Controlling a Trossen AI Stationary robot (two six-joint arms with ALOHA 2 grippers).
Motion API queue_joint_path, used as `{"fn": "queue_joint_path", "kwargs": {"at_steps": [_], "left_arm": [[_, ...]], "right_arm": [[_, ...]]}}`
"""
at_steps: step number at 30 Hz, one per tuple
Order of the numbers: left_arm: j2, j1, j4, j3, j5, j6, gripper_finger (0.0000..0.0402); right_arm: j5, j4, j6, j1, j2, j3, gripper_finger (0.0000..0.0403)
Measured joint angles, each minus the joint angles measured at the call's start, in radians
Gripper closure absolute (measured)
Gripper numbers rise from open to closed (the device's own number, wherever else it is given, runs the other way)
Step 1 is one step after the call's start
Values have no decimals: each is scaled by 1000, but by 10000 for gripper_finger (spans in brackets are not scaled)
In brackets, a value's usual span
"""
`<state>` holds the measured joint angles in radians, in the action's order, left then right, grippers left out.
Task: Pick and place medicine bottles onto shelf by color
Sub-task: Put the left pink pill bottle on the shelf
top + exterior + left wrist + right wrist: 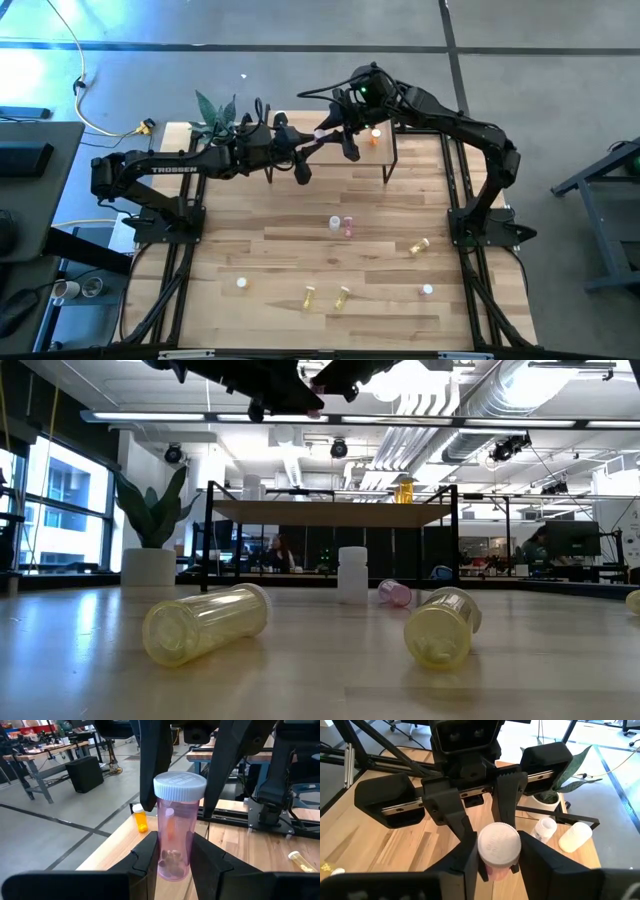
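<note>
above the light-wood shelf (345, 160) a handover is under way: the left gripper (172, 865) is clamped on a pink bottle (176, 827), the right gripper (497, 862) closing round its cap, so next the left should let go.

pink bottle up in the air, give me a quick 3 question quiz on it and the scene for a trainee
1. True or false: the left gripper is shut on the pink bottle.
2. How many yellow bottles lie nearest the low camera? A one, B two, C four.
3. In the left wrist view, what colour is the small bottle standing beyond the pink one?

Key: 1 true. 2 B. 3 orange.
</note>
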<state>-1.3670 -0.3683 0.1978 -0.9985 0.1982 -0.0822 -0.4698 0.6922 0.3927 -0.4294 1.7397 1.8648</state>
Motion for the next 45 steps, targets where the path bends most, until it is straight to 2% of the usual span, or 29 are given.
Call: {"fn": "queue_joint_path", "kwargs": {"at_steps": [11,19,23,27,34,39,45], "left_arm": [[0,0,0,0,0,-1,312],[0,1,-40,0,5,5,230],[20,1,-67,0,61,44,192],[55,0,-83,0,100,35,170],[131,-19,-115,0,170,26,169],[192,-46,-160,0,184,26,169],[257,-85,-184,0,226,26,170]], "right_arm": [[0,0,-3,0,0,0,301],[12,6,-3,-1,0,0,301],[79,6,-3,-7,0,0,301],[103,3,-2,-23,0,0,301],[137,-59,-69,-55,0,0,301],[230,-117,-126,-66,-1,0,301],[261,-195,-174,-75,36,0,301]]}}
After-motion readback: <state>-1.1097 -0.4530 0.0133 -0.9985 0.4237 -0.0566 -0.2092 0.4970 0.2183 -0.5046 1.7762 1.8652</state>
